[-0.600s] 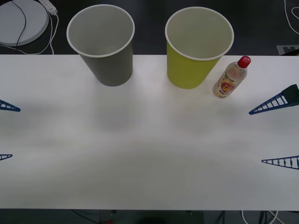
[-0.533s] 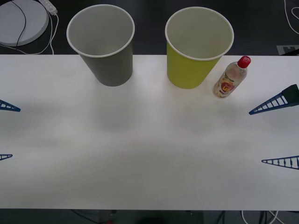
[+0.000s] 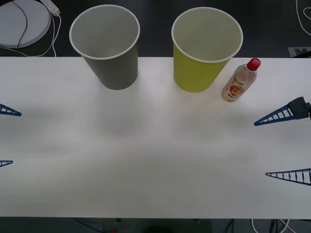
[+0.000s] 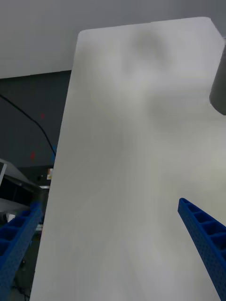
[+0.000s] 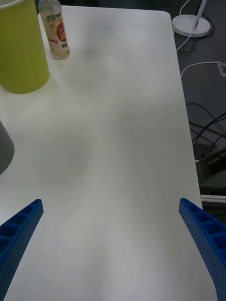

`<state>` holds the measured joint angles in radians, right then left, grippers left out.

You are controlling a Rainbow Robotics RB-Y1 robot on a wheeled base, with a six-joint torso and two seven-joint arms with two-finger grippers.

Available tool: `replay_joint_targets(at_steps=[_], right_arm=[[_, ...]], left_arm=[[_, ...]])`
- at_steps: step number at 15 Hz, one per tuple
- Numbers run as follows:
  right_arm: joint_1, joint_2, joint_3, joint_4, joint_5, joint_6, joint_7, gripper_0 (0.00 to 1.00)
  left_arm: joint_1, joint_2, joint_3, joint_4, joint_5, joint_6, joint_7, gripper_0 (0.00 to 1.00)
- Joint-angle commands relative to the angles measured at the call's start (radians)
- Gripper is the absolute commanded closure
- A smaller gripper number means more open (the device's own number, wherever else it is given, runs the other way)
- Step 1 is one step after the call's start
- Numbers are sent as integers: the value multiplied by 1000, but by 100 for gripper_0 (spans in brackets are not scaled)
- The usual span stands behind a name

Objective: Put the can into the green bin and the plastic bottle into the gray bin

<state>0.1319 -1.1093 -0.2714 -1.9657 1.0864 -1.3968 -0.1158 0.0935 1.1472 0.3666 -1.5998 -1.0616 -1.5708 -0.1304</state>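
On the white counter [image 3: 155, 160] the gray bin [image 3: 111, 53] and the green bin [image 3: 201, 53] stand upright side by side at the far edge, with the plastic bottle [image 3: 239, 81] just beside the green one. The left gripper [image 3: 6, 137] and right gripper [image 3: 282, 146] hover spread wide at either side edge

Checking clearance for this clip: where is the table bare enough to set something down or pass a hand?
The whole near half of the table is bare, between the open left hand and open right hand. So is the strip between the gray bin and green bin. It is crowded where the bottle stands close beside the green bin.
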Motion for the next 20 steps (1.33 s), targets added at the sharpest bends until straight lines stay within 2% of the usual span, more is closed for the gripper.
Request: replay_joint_targets(at_steps=[1, 4, 10, 15, 20], right_arm=[[3, -3, 0, -1, -31, 25, -2, 0], [34, -3, 0, -18, -63, 91, 1, 0], [175, -3, -2, -104, -63, 348, 13, 0], [298, -1, -15, -124, -86, 486, 16, 0], [376, 54, -14, -120, -95, 644, 13, 0]], left_arm=[[0, 0, 0, 0, 0, 0, 0, 0], [0, 0, 0, 0, 0, 0, 0, 0], [0, 0, 0, 0, 0, 0, 0, 0], [0, 0, 0, 0, 0, 0, 0, 0], [0, 0, 0, 0, 0, 0, 0, 0]])
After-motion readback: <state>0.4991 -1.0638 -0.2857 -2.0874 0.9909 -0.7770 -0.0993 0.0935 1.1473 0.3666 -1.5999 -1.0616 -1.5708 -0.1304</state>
